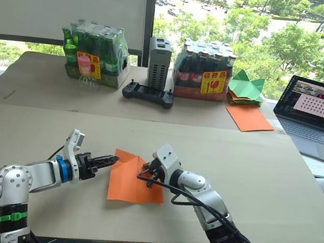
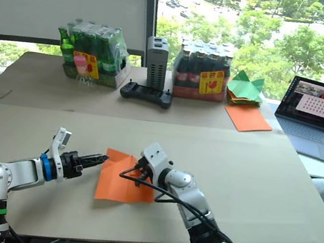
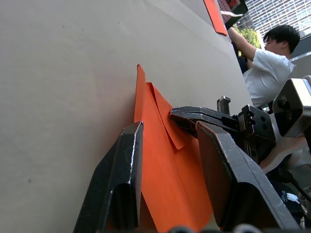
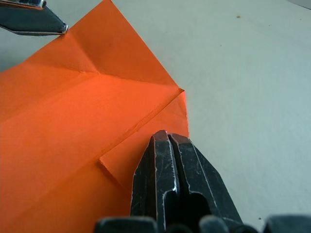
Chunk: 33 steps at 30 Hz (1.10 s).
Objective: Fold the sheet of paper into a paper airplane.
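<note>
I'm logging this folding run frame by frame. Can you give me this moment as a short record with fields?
paper: orange sheet, creased, one corner folded over, on the table, left part raised
left gripper: jaws open, at the sheet's left edge
right gripper: jaws shut, tips pressing on the folded flap
airplane: not yet formed
back of table: two bottle packs, controller, green papers, spare orange sheet, laptop
person: seated, in a white shirt, in the left wrist view

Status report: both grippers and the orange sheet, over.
Left gripper open at the sheet of paper's left edge. Right gripper shut, tips on a folded flap. Nothing in the way.
</note>
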Motion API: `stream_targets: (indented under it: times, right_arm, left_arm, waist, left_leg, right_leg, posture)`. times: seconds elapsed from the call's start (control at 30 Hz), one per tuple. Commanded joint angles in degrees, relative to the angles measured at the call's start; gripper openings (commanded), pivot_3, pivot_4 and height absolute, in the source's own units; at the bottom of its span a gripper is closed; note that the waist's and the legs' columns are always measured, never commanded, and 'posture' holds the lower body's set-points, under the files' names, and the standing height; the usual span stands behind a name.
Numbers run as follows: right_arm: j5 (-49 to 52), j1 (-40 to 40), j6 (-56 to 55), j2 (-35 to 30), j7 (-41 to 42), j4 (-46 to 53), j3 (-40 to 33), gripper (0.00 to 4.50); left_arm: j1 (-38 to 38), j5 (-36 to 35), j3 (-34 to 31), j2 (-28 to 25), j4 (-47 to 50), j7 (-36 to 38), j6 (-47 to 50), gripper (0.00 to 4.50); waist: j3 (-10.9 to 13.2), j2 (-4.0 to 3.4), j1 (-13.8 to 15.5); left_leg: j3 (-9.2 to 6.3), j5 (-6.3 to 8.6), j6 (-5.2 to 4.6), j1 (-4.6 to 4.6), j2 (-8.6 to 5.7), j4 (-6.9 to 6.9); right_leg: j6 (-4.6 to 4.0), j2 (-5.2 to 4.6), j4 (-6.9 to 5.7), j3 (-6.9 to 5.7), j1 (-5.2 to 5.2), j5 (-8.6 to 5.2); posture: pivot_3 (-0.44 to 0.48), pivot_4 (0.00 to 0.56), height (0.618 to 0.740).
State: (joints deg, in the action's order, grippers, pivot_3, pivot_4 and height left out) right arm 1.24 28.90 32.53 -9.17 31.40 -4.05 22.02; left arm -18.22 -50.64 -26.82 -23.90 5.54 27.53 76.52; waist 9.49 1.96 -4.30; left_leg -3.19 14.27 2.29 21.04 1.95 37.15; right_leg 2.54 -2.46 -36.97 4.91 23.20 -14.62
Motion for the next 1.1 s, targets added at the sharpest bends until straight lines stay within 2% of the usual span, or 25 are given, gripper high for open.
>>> stream_targets:
  times: [0.03,0.47,0.77,1.1]
  right_arm:
    - [-1.6,-2.0,1.6,-0.4,-0.1,-4.2,1.7,0.00]
    - [-1.8,-2.9,1.6,-0.8,-0.1,-3.2,1.8,0.00]
    - [-1.9,-2.8,1.9,-1.0,0.0,-2.9,1.8,0.00]
    - [-1.9,-3.0,2.2,-1.2,-0.1,-2.7,1.7,0.00]
  left_arm:
    - [-0.7,0.4,0.8,-0.8,-0.7,0.2,-2.7,1.85]
    - [-0.2,0.4,0.2,-4.0,-3.1,0.9,-5.5,1.85]
    - [0.1,0.3,2.1,-2.7,-2.9,0.6,-6.5,1.85]
    - [-4.4,1.5,4.4,-0.8,-6.8,-0.1,-9.0,1.85]
  waist:
    - [0.0,0.00,0.0]
    - [0.0,0.00,0.1]
    - [0.0,0.00,0.1]
    - [0.0,0.00,0.2]
  left_leg:
    - [0.00,0.00,0.00,0.00,0.00,0.00]
    - [0.00,0.00,0.00,0.01,0.00,-0.08]
    - [0.01,0.00,0.00,0.01,0.00,-0.11]
    - [0.00,0.00,0.00,0.03,0.00,-0.13]
  right_leg:
    - [0.00,0.00,0.00,0.00,0.00,0.00]
    - [0.04,0.00,0.10,0.00,0.00,-0.02]
    - [0.03,-0.01,0.14,0.00,0.00,-0.02]
    - [0.02,0.00,0.17,0.00,0.00,-0.01]
  posture:
    - [0.000,0.150,0.740]
    - [0.000,0.150,0.740]
    - [0.000,0.150,0.740]
    - [0.000,0.150,0.740]
